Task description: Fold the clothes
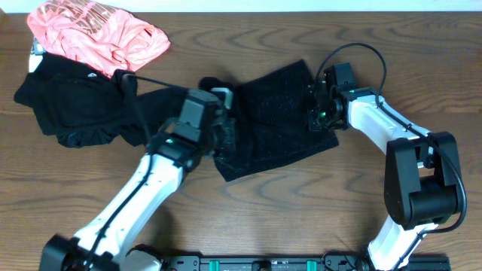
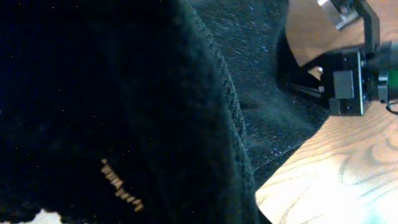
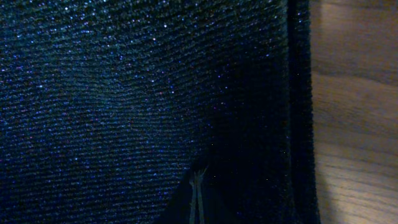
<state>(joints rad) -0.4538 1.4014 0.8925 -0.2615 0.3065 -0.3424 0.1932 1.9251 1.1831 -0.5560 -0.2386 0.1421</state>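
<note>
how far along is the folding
Nothing looks finished yet. In hand: the speckled black garment, held at opposite edges by the left arm and right arm. Left to do: the black top and pink shirt, both crumpled and lying against each other.

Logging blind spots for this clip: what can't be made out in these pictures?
- Left gripper, fingertips: overhead, buried in the black speckled garment; left wrist view, cloth fills most of the frame.
- Right gripper, fingertips: right wrist view, the same garment covers nearly everything.
- Matte black top: overhead, partly under the coral-pink shirt.
- Shirt's print: overhead, too small to read.
</note>
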